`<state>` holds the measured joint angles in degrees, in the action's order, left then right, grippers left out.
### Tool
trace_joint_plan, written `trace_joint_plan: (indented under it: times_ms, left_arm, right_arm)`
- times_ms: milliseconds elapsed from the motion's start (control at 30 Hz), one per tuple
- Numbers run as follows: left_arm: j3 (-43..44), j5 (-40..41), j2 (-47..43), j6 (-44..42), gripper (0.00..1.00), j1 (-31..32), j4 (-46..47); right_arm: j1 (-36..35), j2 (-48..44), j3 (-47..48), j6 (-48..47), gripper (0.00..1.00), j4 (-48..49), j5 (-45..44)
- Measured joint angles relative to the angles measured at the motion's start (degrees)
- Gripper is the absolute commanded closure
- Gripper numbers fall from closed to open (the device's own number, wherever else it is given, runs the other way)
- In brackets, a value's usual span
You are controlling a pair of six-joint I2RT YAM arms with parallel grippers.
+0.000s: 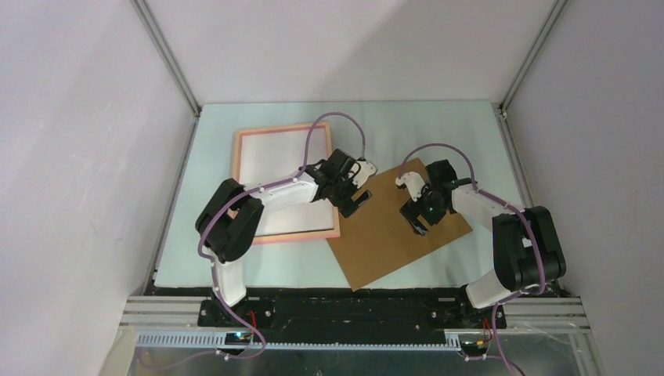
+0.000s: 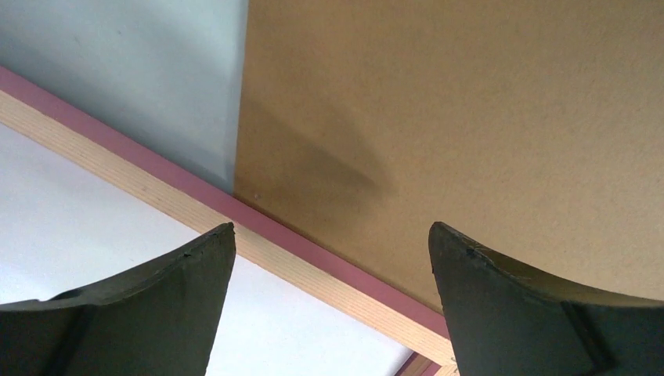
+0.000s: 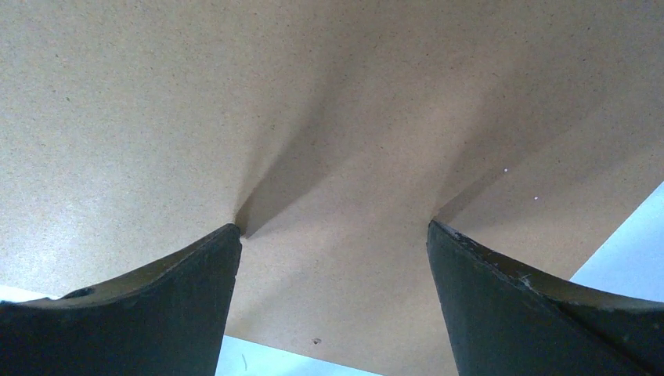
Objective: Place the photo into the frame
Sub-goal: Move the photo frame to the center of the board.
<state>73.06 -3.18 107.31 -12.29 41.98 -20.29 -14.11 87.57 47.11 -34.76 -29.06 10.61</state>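
Observation:
The salmon-pink frame (image 1: 274, 129) lies flat at the left of the table, and a plain white surface (image 1: 274, 160) fills its opening. The photo's printed side shows in no view. A brown backing board (image 1: 391, 235) lies tilted to the right of the frame, its left corner against the frame's right rim (image 2: 258, 243). My left gripper (image 1: 362, 188) hangs open over that rim, one finger above the white surface (image 2: 94, 235), the other above the board (image 2: 470, 102). My right gripper (image 1: 411, 205) is open low over the board's middle (image 3: 235, 94), its left fingertip (image 3: 223, 243) meeting its own shadow.
The pale blue-green table (image 1: 423, 125) is walled by white panels at the left, back and right. Both arms' bases stand on the black rail at the near edge. The board's near corner (image 1: 356, 288) reaches almost to that edge.

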Motion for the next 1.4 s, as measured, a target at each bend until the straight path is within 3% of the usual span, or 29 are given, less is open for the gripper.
trace_joint_plan:
  times_ms: [533,933,1400]
  left_arm:
    - [-2.45,1.22,-0.02,-3.04,0.04,0.13,1.09]
    - [-2.43,11.1,0.66,-5.75,0.04,1.11,-0.9]
    - [-6.05,21.99,-2.47,-6.84,0.04,1.16,-6.08]
  right_arm:
    - [3.37,2.8,1.79,-2.38,0.11,1.33,0.9]
    - [3.98,2.27,1.77,-2.6,0.17,1.77,0.98]
    - [4.48,2.62,1.92,-2.78,0.17,2.62,-0.37]
